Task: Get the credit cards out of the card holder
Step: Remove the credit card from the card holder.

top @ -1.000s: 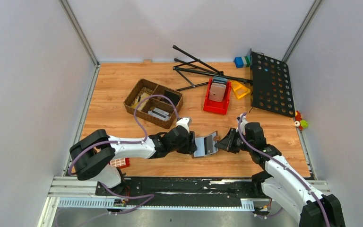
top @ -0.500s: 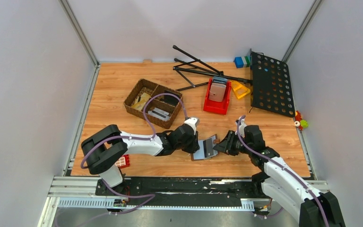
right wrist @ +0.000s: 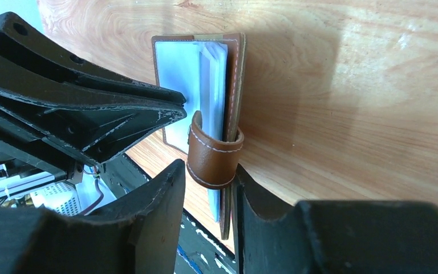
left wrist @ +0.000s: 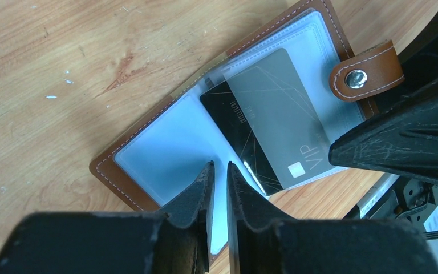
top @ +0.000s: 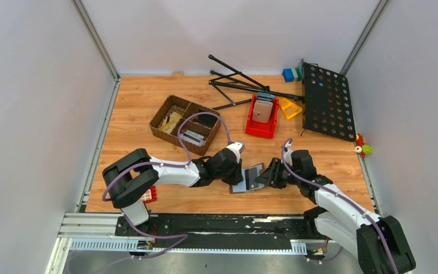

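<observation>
The card holder (top: pixel 250 178) lies open near the front edge of the desk (top: pixel 137 97), a grey credit card (left wrist: pixel 274 131) in its sleeve. The right tool (right wrist: pixel 208 171) is closing on the clasp-side cover, which stands upright. The left tool (left wrist: pixel 217 171) is nearly closed over a clear sleeve; whether it pinches it I cannot tell.

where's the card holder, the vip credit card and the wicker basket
card holder (left wrist: pixel 159 151): left wrist view, empty pale sleeve
credit card (left wrist: pixel 274 103): left wrist view, silver face
wicker basket (top: pixel 161 112): top external view, left rim
</observation>
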Available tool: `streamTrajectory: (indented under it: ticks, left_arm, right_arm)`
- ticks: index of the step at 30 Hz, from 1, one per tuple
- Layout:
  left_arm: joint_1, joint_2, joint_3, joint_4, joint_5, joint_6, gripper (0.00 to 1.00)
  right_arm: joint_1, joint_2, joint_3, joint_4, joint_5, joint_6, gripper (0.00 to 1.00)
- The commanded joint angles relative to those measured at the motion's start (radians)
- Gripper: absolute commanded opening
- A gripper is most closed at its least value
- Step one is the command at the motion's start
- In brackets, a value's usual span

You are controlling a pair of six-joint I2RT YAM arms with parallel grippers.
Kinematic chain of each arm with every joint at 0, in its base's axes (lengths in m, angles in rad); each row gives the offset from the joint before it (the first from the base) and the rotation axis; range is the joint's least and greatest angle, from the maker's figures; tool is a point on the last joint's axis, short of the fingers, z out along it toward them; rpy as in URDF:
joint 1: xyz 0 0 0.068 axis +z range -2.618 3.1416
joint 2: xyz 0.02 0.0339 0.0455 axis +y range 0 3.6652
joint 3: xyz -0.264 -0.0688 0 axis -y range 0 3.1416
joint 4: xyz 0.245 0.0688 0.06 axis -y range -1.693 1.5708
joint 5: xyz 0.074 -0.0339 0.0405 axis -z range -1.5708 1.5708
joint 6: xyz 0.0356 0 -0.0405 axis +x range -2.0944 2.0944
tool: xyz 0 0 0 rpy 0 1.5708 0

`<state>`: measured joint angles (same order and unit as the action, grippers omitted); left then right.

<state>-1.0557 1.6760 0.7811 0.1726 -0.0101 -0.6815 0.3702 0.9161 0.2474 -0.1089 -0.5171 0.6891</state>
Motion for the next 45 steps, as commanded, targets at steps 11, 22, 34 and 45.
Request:
streamTrajectory:
  ticks: [11, 22, 34, 45]
  left_arm:
    - [0.011, 0.011, 0.018, 0.030, 0.026, 0.006, 0.18]
    - [0.146, -0.225, -0.198, 0.218, 0.239, -0.106, 0.35]
    - [0.214, -0.329, -0.263, 0.404, 0.413, -0.288, 0.39]
    - [0.237, -0.252, -0.313, 0.698, 0.519, -0.487, 0.37]
  right_arm:
    - [0.004, 0.112, 0.048, 0.113, -0.061, -0.011, 0.01]
    - [-0.013, -0.001, 0.023, 0.187, -0.141, 0.109, 0.00]
    - [-0.015, -0.162, 0.007, 0.280, -0.203, 0.230, 0.00]
    - [-0.014, -0.196, -0.014, 0.381, -0.254, 0.308, 0.00]
